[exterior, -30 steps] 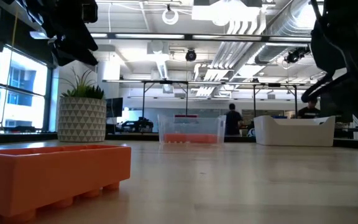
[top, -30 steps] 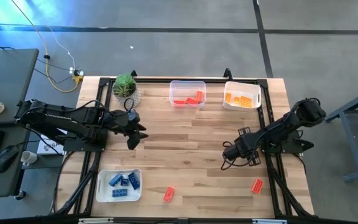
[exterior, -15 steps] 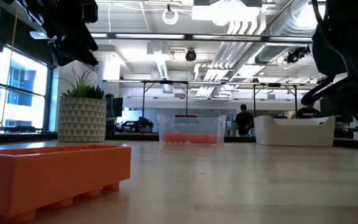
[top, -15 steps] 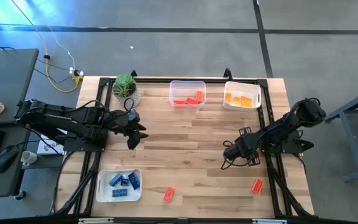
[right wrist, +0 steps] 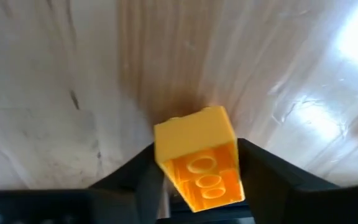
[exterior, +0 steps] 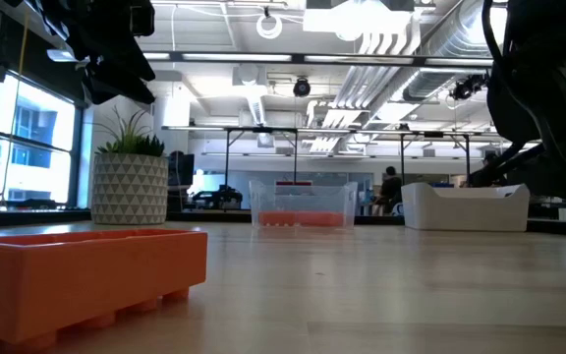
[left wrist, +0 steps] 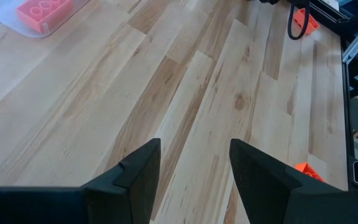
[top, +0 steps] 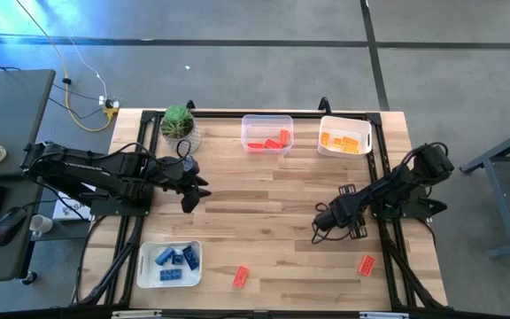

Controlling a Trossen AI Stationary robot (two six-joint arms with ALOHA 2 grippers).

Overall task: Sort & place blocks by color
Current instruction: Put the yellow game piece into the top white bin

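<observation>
Two claws noted: my right gripper (right wrist: 194, 171) stands clamped on a yellow block (right wrist: 197, 163), presumably for sorting, while my left gripper (left wrist: 194, 180) waits apart, empty.

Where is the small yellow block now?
The yellow block sits between the right gripper fingers, shown in the right wrist view, low over the bare wooden table right of its middle.

A potted plant (top: 179, 124) stands near my left gripper (top: 189, 197), at a corner of the wooden table (top: 273, 190). Behind that gripper's arm, off the table, a desk (top: 7, 106) holds a mouse (top: 5, 224); a yellow cable (top: 87, 111) trails on the floor.
</observation>
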